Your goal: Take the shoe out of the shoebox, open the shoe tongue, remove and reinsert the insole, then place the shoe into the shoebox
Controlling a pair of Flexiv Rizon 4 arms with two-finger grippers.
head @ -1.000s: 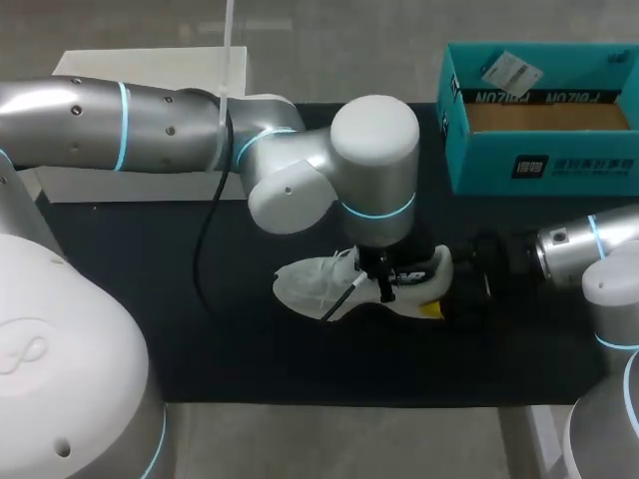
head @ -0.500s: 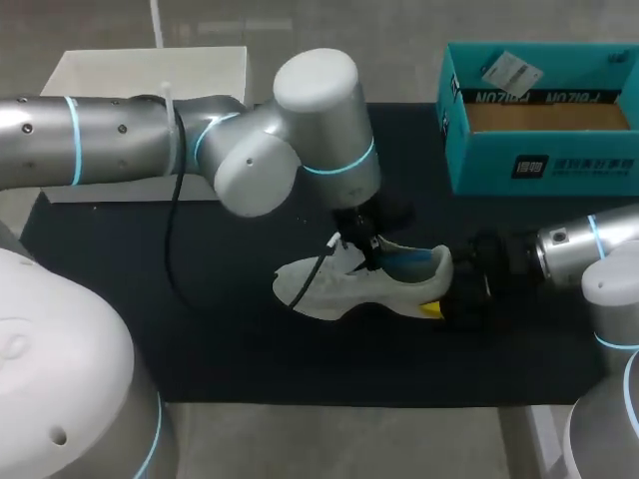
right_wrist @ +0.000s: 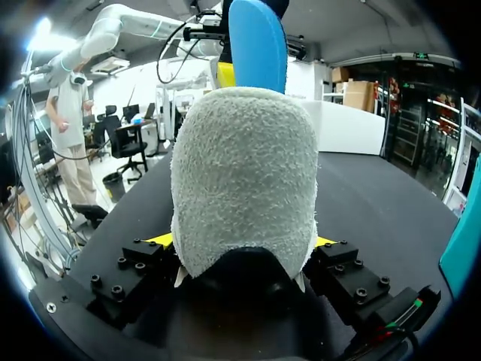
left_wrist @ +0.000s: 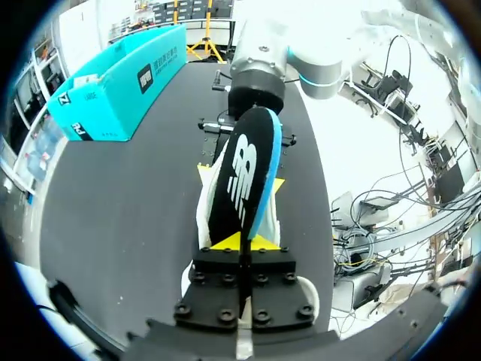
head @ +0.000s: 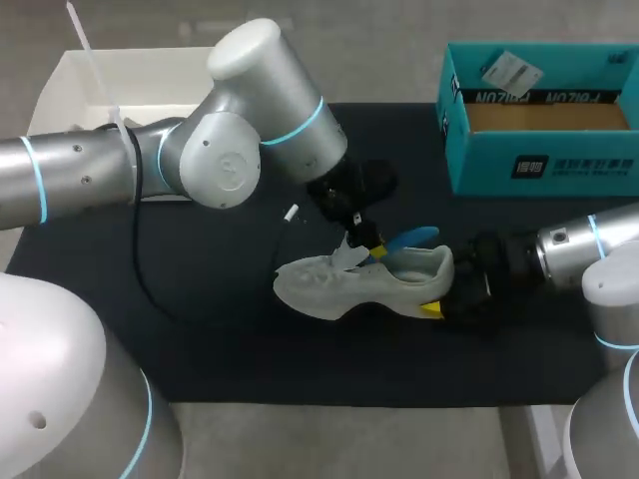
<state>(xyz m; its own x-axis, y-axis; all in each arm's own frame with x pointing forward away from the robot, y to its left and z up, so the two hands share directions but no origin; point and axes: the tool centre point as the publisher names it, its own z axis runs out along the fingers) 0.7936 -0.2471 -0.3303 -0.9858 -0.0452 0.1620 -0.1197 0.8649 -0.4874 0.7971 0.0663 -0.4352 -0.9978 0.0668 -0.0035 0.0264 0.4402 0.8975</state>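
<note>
The shoe stands upright on its sole on the dark table, toe toward the left arm, heel toward the right arm. The teal shoebox stands open at the far right corner, well apart from the shoe.

From the head view the left jaws sit just above the shoe's opening, with a blue insole slanting up out of it. The right jaws show as a dark block at the heel there.

The left wrist view shows what the head view cannot. The left jaws are closed tight on the near end of the insole, one yellow tip on each face. The insole's top face is black with a blue edge.

The right wrist view shows the fuzzy pale heel of the shoe filling the gap between the right jaws. They stand wide, with both yellow tips pressed against the heel's sides. The blue face of the insole rises above the collar.

Print: a white logo on the insole's black top face, white lettering and a dark label on the shoebox walls, and a white printed card lying inside the box.
</note>
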